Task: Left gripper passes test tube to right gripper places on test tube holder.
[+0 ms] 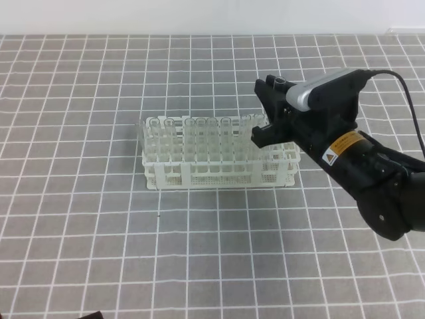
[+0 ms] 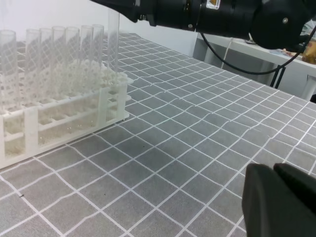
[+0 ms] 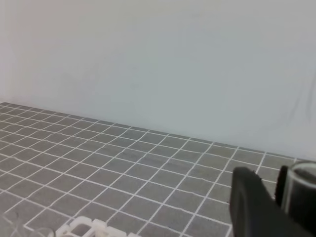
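Clear glass test tube (image 2: 113, 42) held upright in right end effector (image 1: 265, 129), jaws clamped on its upper end, lower end entering the right end of white test tube holder (image 1: 159, 174) on the table (image 1: 199, 266). Placing step underway. Left end effector (image 2: 281, 202) closed, empty, parked apart. Next: lowering straight into the hole, then releasing.

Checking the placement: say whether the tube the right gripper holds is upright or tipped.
Upright: the test tube hangs vertical under the right gripper, parallel to the racked tubes, over the test tube holder's end.
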